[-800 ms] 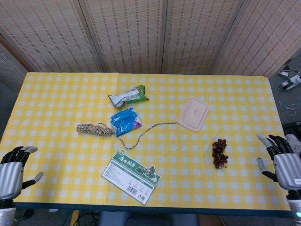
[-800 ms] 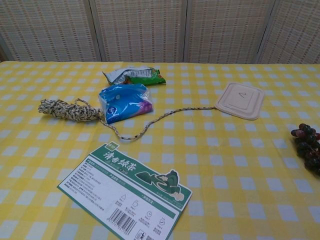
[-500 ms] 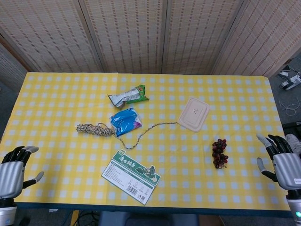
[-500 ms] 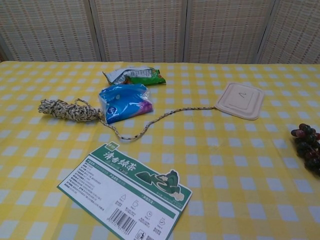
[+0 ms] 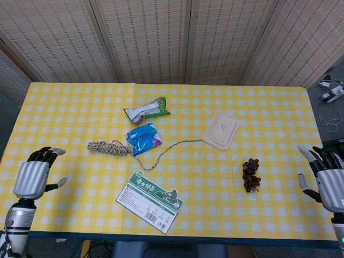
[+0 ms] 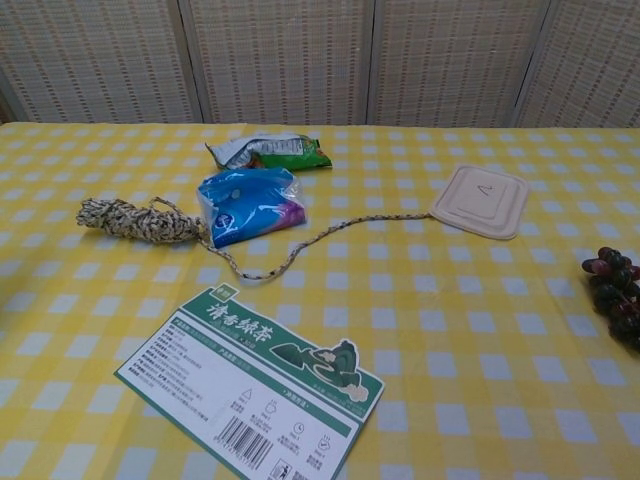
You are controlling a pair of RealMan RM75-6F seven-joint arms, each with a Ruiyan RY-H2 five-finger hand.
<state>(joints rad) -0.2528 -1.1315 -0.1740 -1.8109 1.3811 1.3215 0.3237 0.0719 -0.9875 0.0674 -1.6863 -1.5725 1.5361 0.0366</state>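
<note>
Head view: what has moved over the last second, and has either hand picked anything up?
The left hand has come further in over the tablecloth, toward the rope, fingers apart and empty. The right hand has drifted slightly toward the outer edge, also empty, with the grapes nearest it. Nothing was grasped or released. Rope, grapes and the other items lie as before.
</note>
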